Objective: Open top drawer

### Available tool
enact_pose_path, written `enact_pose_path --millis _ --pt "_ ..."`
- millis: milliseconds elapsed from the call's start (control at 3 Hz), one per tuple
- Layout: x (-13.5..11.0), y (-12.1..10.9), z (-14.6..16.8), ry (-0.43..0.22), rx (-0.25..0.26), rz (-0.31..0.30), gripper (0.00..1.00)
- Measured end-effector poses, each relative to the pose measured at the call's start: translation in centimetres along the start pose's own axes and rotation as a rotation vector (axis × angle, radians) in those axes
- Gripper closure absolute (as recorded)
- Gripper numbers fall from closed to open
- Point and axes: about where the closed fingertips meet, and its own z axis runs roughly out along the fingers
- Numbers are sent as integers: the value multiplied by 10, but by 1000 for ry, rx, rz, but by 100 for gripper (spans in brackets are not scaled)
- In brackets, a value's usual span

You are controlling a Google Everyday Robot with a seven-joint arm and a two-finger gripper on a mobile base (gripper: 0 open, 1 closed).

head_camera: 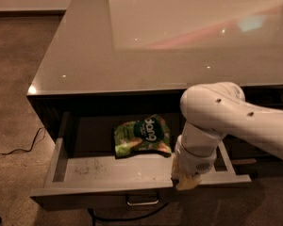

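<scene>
The top drawer [99,173] stands pulled well out from under the counter. Its pale grey floor and side walls show, and its front edge runs along the bottom of the camera view. The small metal bar handle [142,202] hangs at the middle of the front. My gripper [185,181] is at the drawer's front rim, right of the handle, pointing down. My white arm [226,117] reaches in from the right and hides the drawer's right part.
A green snack bag [141,135] lies inside the drawer near its back. The glossy grey countertop [170,41] fills the upper view. A black cable [19,149] runs on the brown floor at the left, and another loops under the drawer [122,216].
</scene>
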Motion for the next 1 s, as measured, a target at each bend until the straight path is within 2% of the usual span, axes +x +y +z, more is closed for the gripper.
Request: enact_pose_path --millis 333,1000 --pt "1 9 3 13 -11 0 88" --pt "1 9 3 12 -10 0 41"
